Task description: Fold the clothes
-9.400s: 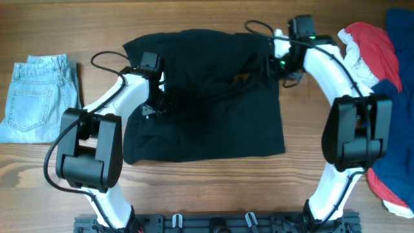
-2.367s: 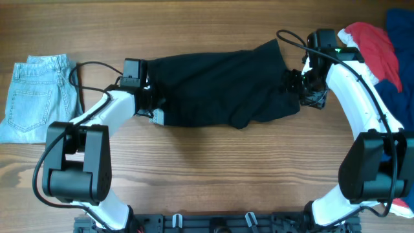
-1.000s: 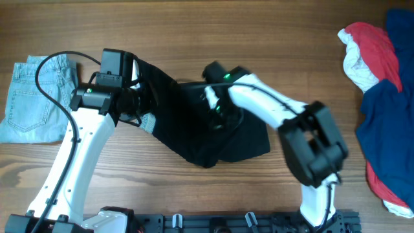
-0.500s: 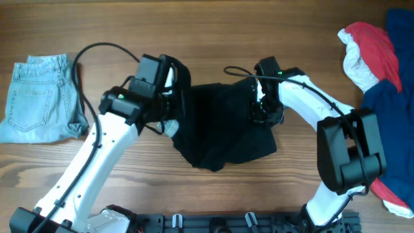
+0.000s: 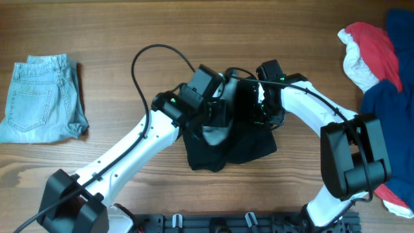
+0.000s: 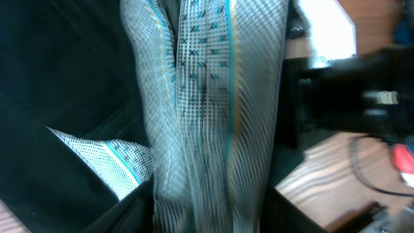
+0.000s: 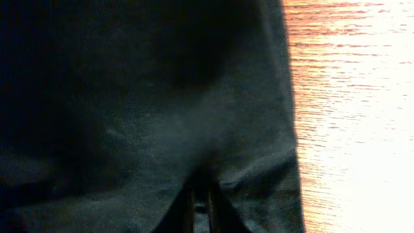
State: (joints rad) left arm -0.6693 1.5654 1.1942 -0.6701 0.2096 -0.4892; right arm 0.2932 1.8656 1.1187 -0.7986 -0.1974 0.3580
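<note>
Black shorts (image 5: 233,147) lie bunched mid-table, half-folded with pale lining exposed, the right gripper (image 5: 264,115) pinched shut on their cloth and the left gripper (image 5: 217,118) over them, half open; denim shorts (image 5: 40,97) sit folded far left, while the red-and-navy heap (image 5: 378,77) at right lies unfolded.

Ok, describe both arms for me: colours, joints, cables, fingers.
They match: left arm and right arm have glossy white links joined by boxy black joint housings. A thin black cable loops free above the left arm. The right gripper has slim dark fingers. Both rise from a black rail.
</note>
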